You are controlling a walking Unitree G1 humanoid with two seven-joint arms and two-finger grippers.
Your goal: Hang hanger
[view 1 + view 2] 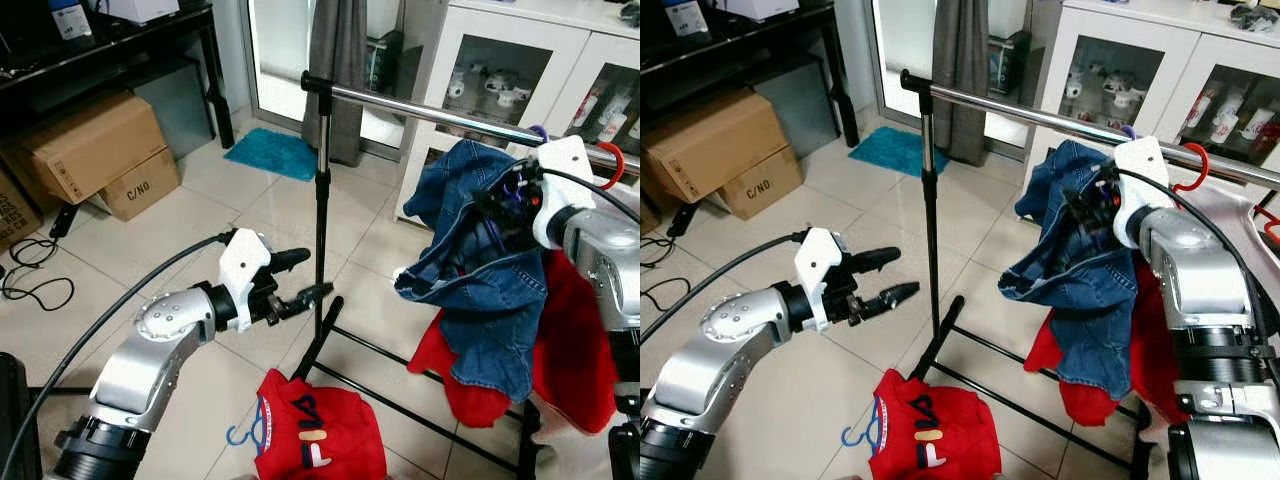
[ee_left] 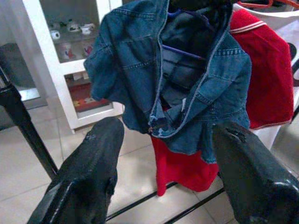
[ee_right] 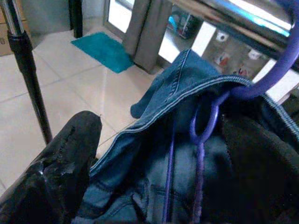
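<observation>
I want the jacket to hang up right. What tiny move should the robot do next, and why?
Probably ease the open right gripper back a little, away from the purple hanger, which already hangs on the silver rail. Its hook sits right at the rail, with the denim jacket hanging from it.

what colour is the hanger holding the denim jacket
Purple hanger; clearest in the right wrist view.

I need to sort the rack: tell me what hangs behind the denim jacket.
Behind the denim jacket hangs a red garment, showing below and beside it. Its upper part and whatever hanger carries it are covered by the jacket and the right gripper.
</observation>
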